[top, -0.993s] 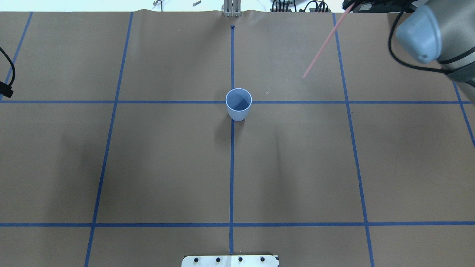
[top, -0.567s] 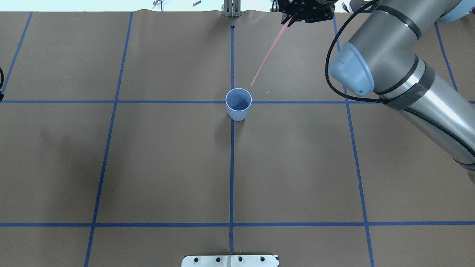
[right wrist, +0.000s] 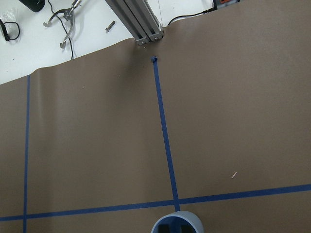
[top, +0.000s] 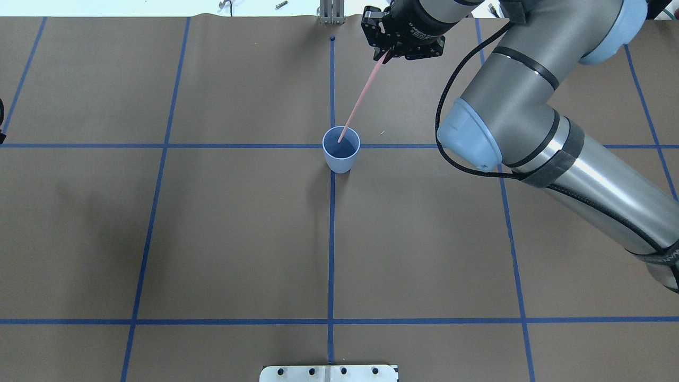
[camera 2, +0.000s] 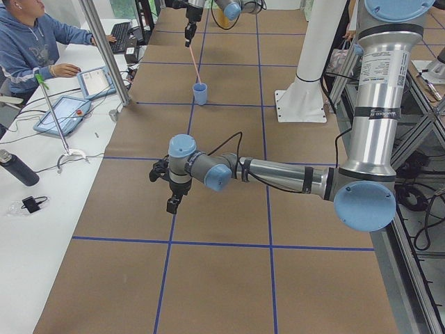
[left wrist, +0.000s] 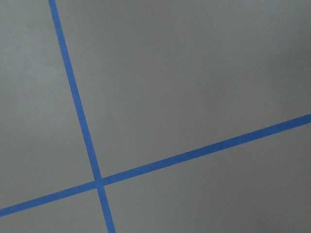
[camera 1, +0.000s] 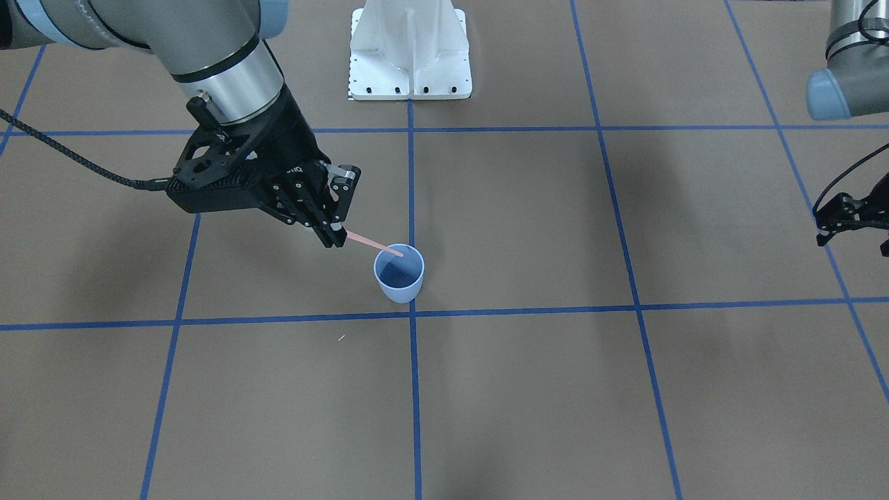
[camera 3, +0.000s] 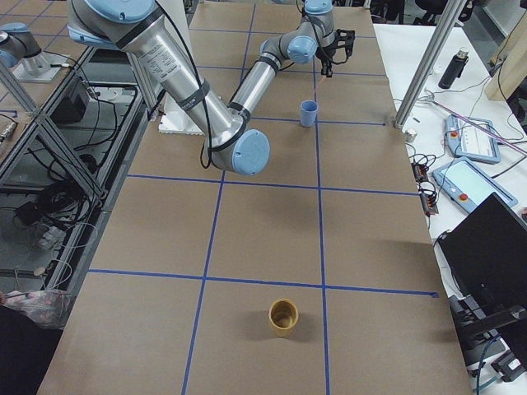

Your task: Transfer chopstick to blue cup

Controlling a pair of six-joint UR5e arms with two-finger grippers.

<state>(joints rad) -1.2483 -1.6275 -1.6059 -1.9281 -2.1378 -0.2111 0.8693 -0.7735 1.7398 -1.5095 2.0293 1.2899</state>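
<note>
- The right gripper is clamped on the upper end of the chopstick, raised above the table, to the robot's right of the blue cup
- The chopstick slants down from the gripper, its lower tip over the cup's open mouth (whether it dips below the rim I cannot tell)
- The blue cup stands upright mid-table on a crossing of blue tape lines
- The left gripper hangs over the brown paper, well apart from the cup; whether its jaws are apart or together I cannot tell
- An ochre cup stands alone toward the robot's right end of the table
</note>
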